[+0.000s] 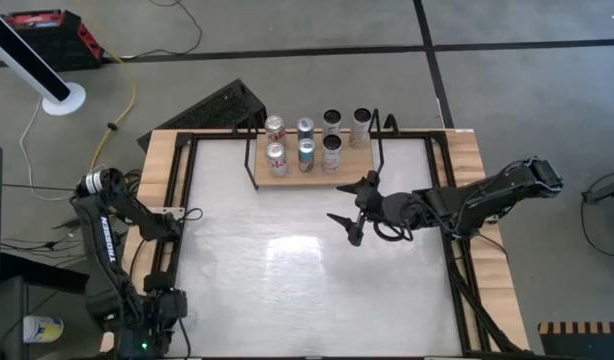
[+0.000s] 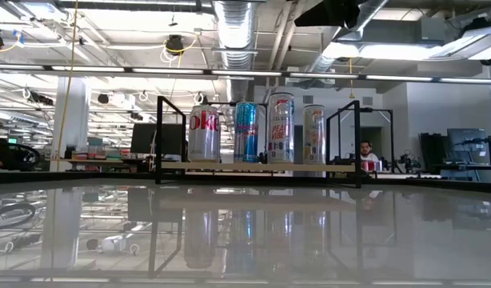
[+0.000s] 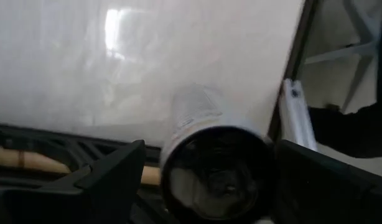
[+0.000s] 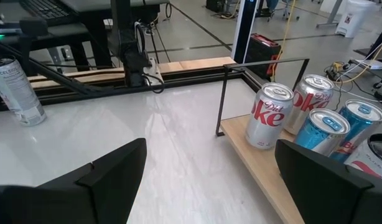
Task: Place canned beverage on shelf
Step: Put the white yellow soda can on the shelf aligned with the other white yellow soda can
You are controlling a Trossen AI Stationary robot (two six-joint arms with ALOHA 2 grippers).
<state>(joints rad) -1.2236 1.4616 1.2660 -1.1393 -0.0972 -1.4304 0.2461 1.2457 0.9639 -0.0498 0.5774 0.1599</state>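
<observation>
From above, the right gripper (image 1: 352, 212) hovers over the white tabletop (image 1: 307, 290) just before the light-wood shelf (image 1: 312, 172), fingers spread wide, empty, arm stretched level from the right. Seven cans stand on the shelf.

The left wrist view shows the left gripper (image 3: 206, 180) clasping a silver beverage can (image 3: 209, 168) at the table's near-left corner.

The right wrist view shows a Diet Coke can (image 4: 268, 116) on the shelf's end.

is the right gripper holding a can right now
No. The right gripper is open and empty above the bare white tabletop, just in front of the shelf.
</observation>
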